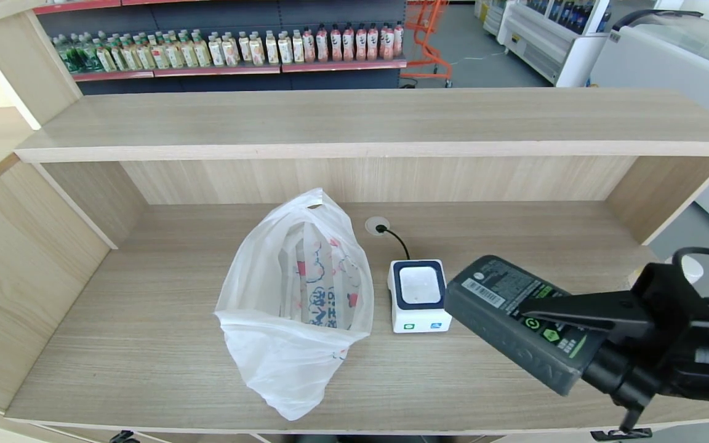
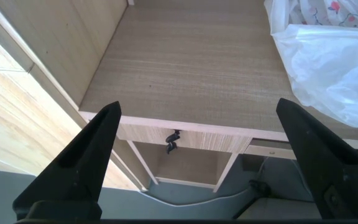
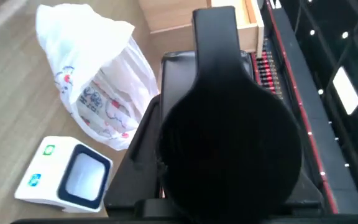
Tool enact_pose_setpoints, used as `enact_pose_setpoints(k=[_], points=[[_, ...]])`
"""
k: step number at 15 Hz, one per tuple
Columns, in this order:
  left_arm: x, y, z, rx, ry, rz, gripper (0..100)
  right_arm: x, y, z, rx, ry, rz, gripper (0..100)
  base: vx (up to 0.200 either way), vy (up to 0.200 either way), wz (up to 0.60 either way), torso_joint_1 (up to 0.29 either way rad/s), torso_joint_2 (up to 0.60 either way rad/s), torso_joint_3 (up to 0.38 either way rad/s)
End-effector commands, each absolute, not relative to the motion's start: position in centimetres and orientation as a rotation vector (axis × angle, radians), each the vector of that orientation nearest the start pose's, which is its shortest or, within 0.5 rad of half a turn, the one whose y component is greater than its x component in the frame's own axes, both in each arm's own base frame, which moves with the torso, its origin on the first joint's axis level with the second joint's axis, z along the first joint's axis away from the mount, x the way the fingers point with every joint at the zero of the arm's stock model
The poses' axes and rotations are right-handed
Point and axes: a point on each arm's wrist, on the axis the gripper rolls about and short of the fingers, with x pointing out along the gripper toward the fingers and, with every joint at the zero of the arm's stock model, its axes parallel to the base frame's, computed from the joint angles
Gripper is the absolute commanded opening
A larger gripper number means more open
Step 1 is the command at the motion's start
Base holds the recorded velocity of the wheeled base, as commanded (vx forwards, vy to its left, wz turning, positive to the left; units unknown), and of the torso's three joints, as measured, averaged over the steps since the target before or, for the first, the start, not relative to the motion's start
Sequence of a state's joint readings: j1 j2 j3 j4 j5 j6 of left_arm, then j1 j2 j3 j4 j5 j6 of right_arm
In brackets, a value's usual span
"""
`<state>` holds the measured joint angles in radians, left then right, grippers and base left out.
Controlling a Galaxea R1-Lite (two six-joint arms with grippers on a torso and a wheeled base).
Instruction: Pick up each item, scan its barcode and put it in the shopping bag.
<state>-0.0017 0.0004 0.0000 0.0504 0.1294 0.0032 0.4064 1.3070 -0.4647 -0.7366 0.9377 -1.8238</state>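
Pale wood counter (image 1: 145,344) with shopping bag (image 1: 280,369), raised ledge (image 1: 379,120), drink shelves (image 1: 231,49) behind

Bright, even light; soft shadows under the shopping bag (image 1: 293,320); counter (image 1: 145,344) edges bow.

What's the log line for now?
right claw: shut on dark box | barcode: up, near scanner | bag: patterned | left claw: open

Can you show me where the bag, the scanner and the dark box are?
White plastic shopping bag (image 1: 287,369): head view, its crumpled lower part.
White square barcode scanner (image 1: 419,287): head view, its glass window.
Dark grey box with a barcode label (image 1: 508,280): head view, its top face.
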Motion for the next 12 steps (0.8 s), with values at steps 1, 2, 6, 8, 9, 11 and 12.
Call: enact_pose_setpoints(k=[1, 2, 6, 8, 9, 11, 12], points=[[-2.3, 0.3, 7.0, 0.006, 0.051, 0.127, 100, 15.1, 7.2, 19.7, -1.392, -1.002, 1.105, 0, 0.000, 0.000, 0.00, 0.000, 0.00, 0.000], [-2.3, 0.3, 7.0, 0.006, 0.051, 0.129, 100, 14.5, 7.0, 19.7, -1.271, -0.875, 1.185, 0, 0.000, 0.000, 0.00, 0.000, 0.00, 0.000], [-2.3, 0.3, 7.0, 0.006, 0.051, 0.129, 100, 14.6, 4.2, 22.9, -0.922, -0.466, 0.977, 0, 0.000, 0.000, 0.00, 0.000, 0.00, 0.000], [-2.3, 0.3, 7.0, 0.006, 0.051, 0.129, 100, 14.6, 4.0, 23.2, -0.546, -0.165, 0.773, 0, 0.000, 0.000, 0.00, 0.000, 0.00, 0.000], [-2.3, 0.3, 7.0, 0.006, 0.051, 0.129, 100, 15.3, 4.8, 23.4, -0.321, -0.046, 0.696, 0, 0.000, 0.000, 0.00, 0.000, 0.00, 0.000], [-2.3, 0.3, 7.0, 0.006, 0.051, 0.127, 100, 18.1, 7.3, 23.0, 0.044, 0.154, 0.580, 0, 0.000, 0.000, 0.00, 0.000, 0.00, 0.000], [-2.3, 0.3, 7.0, 0.006, 0.051, 0.127, 100, 19.5, 8.6, 22.3, 0.173, 0.242, 0.569, 0, 0.000, 0.000, 0.00, 0.000, 0.00, 0.000]])
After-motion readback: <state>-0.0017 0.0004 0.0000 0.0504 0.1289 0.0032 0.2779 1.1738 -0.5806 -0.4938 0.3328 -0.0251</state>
